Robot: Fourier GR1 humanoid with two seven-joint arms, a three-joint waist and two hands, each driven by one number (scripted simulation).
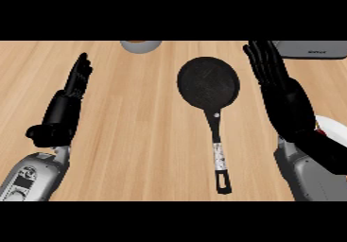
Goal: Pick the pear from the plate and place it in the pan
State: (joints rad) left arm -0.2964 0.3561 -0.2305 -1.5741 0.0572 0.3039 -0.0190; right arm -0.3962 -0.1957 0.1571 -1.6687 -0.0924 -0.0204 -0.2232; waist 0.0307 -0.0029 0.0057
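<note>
The right hand (270, 71), fingers straight, hides most of the white plate (338, 128); the left hand (76, 78) is likewise open.

Even, bright light; faint shadows.

We are seeing a small dark marking on the grey appliance (312, 49), too small to read.

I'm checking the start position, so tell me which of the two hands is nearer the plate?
The right hand: its arm covers the white plate at the right edge; the left hand is to the left of the pan.
</note>
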